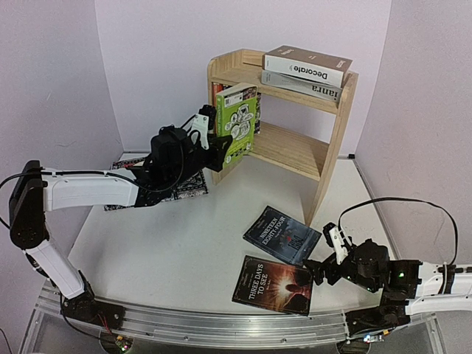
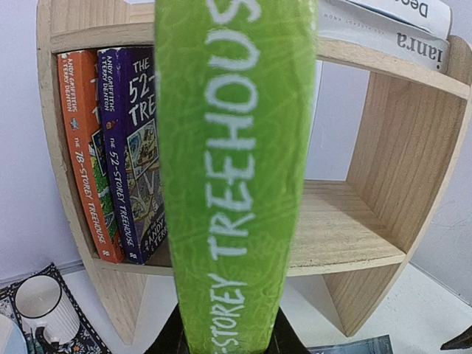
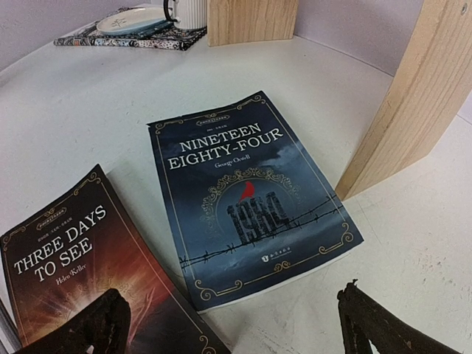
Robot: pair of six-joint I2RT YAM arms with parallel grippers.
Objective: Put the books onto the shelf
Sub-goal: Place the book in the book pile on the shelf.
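Green book [image 1: 237,122] is the one in play here, pinched near its bottom end by the left gripper [image 1: 214,147], jaws narrow on it, and it's standing pretty much upright with the spine facing back at the wrist camera. So its long axis is vertical, same as the orange book [image 2: 85,147] and purple book [image 2: 136,147] already standing at the left end of the lower tier of the shelf [image 1: 335,125]. What matters, I'd say: the free gap is straight ahead of the gripper and a touch to the right of the purple book, so the push looks like forward plus a slight nudge right. Can't tell from these views whether the far edge has crossed the shelf's front lip yet. Left arm is clearly the nearer one to the shelf. Right gripper [image 3: 240,324] is spread wide and holding nothing, low over the table [image 1: 184,243] right by the blue book [image 3: 243,199] and the dark book [image 3: 66,265], both lying flat just beside the shelf's right side panel. Brown book [image 1: 306,65] and grey book [image 1: 306,85] are stacked flat on top.
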